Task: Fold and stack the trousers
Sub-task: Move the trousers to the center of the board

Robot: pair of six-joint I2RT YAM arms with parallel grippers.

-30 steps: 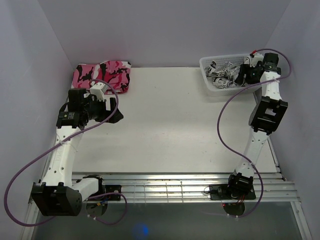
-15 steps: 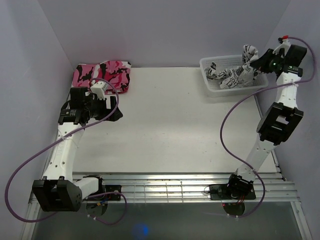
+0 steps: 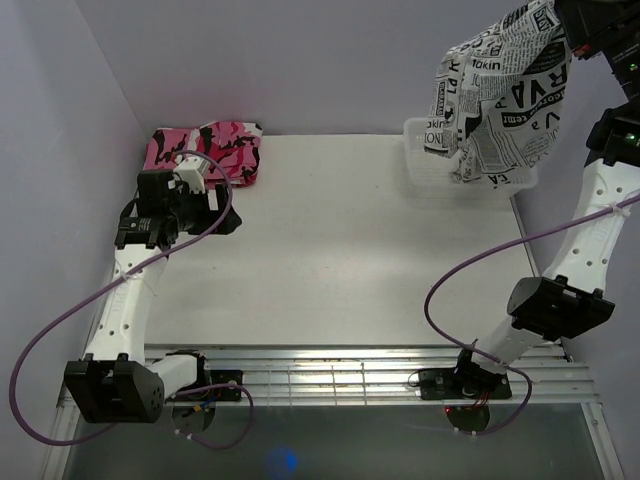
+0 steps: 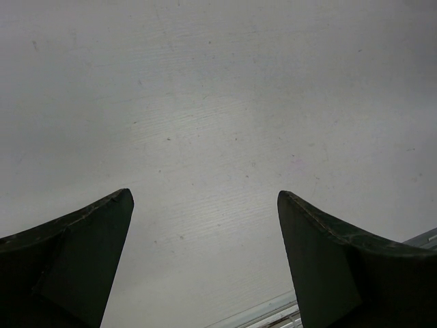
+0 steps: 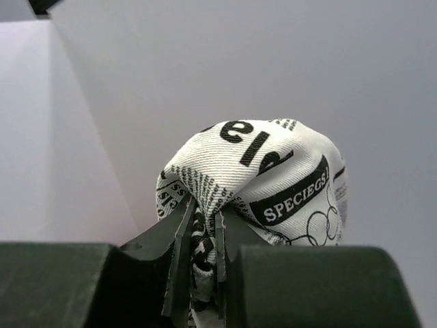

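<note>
Lifted from the basket, the trousers hang from the right gripper, clamped on one pinch (left gripper spread apart); swinging may shake it loose.

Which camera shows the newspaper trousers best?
The top external view: the trousers hang in the air over the basket, most of the cloth showing. The right wrist view shows only a bunched bit pinched in the right tool. The left wrist view shows none, only the table.

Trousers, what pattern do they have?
The trousers are white with black newspaper print, clearest in the top view.
</note>
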